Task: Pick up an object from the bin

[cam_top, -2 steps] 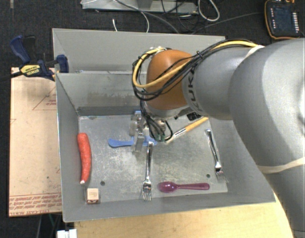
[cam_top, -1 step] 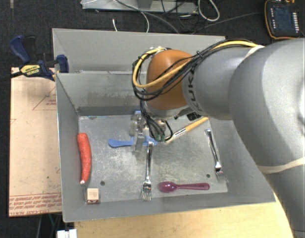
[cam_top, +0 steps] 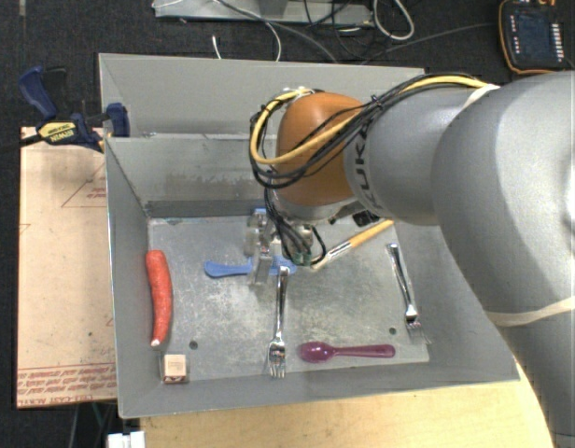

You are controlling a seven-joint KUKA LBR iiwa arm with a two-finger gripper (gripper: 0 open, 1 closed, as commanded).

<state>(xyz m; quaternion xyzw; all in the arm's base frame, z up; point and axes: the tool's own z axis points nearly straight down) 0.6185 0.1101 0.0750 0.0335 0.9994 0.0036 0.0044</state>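
Observation:
My gripper (cam_top: 263, 259) is low in the middle of the bin, under the orange wrist cover. It stands right over a small blue plastic utensil (cam_top: 224, 270), whose end pokes out to the left on the bin floor; the rest of it is hidden by the gripper. A metal fork (cam_top: 278, 329) lies just below the gripper, tines toward the front wall. A yellowish wooden stick (cam_top: 355, 241) slants up to the right beside the gripper.
A long orange-red carrot-shaped thing (cam_top: 158, 297) lies along the left wall, with a small wooden cube (cam_top: 175, 368) in the front left corner. A purple spoon (cam_top: 348, 351) lies near the front wall and a metal utensil (cam_top: 404, 289) at the right. The arm covers the bin's right rear.

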